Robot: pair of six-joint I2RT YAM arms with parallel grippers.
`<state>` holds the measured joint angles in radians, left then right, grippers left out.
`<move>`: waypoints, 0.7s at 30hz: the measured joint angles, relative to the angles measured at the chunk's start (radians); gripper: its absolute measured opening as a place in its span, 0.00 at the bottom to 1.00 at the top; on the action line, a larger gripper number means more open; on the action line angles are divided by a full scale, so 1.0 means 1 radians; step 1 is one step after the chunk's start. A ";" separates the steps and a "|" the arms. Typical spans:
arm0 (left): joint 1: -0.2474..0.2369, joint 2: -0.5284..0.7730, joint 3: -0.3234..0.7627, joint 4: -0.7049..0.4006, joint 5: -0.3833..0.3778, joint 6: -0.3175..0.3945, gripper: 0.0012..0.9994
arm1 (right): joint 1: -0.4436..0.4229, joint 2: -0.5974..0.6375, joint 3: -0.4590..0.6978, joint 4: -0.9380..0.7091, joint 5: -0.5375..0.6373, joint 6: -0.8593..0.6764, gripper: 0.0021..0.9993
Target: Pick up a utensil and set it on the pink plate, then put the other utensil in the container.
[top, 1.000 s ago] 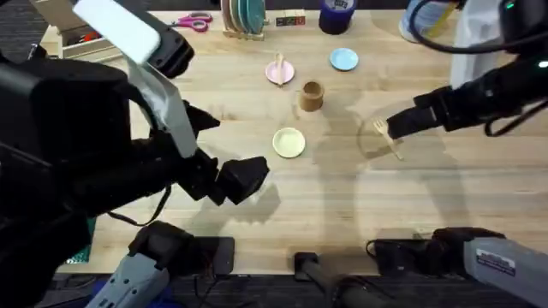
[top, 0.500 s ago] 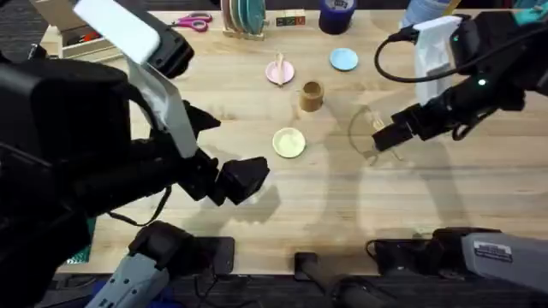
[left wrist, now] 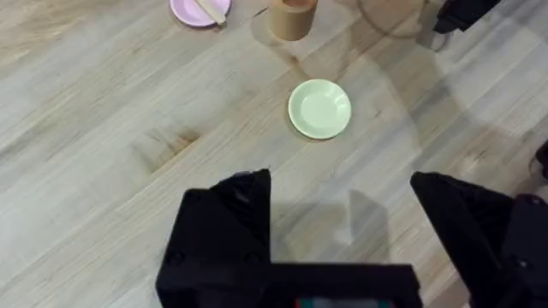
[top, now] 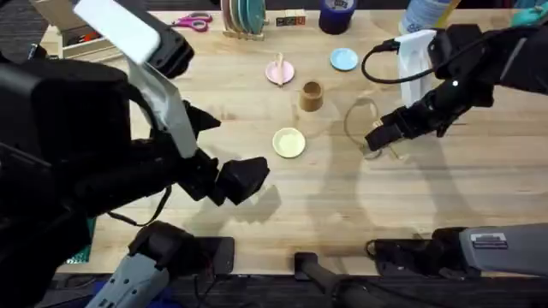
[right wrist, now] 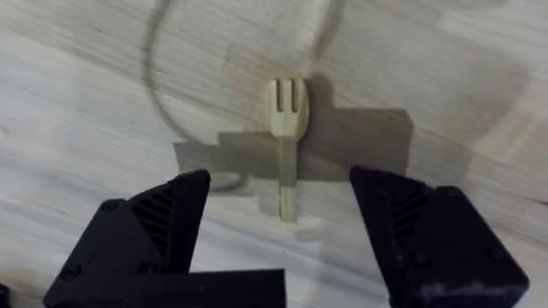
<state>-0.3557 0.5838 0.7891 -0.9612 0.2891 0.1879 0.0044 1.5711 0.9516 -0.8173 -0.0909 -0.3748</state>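
right gripper has its fingers spread wide, nothing between them; the wooden fork lies flat on the desk centred in the gap, handle end nearest the gripper, tines pointing away; not touched yet

fork looks thin, light, stiff wood; low profile, flush with the desk, so the fingers must get right down to the surface or they will skid over it; likely to pivot or flick if only one finger hits first; judgement: pinch across the handle, mid-length, not the tines; close squarely, both fingers together

container stands beyond the right gripper, toward the far side and the other arm; narrow mouth, so a mid-handle grip leaves one end free to go in first

cream utensil already rests on the pink plate, past the container; first half looks done

left gripper spread apart, holding nothing, idle above bare desk; yellow plate just ahead of it
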 joint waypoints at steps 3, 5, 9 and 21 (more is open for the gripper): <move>0.000 0.000 0.000 0.000 0.000 0.000 1.00 | 0.000 0.000 0.000 0.001 0.001 0.000 0.97; 0.000 0.000 0.000 0.000 0.000 0.000 1.00 | 0.000 0.000 0.000 0.002 0.004 -0.001 0.93; 0.000 0.000 0.000 0.000 0.000 0.000 1.00 | -0.001 0.004 0.000 0.007 0.027 0.000 0.77; 0.000 0.000 0.000 0.000 0.000 0.000 1.00 | -0.002 0.007 0.000 0.021 0.043 0.003 0.47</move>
<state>-0.3557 0.5837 0.7891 -0.9611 0.2893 0.1879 0.0021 1.5780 0.9516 -0.7967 -0.0483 -0.3722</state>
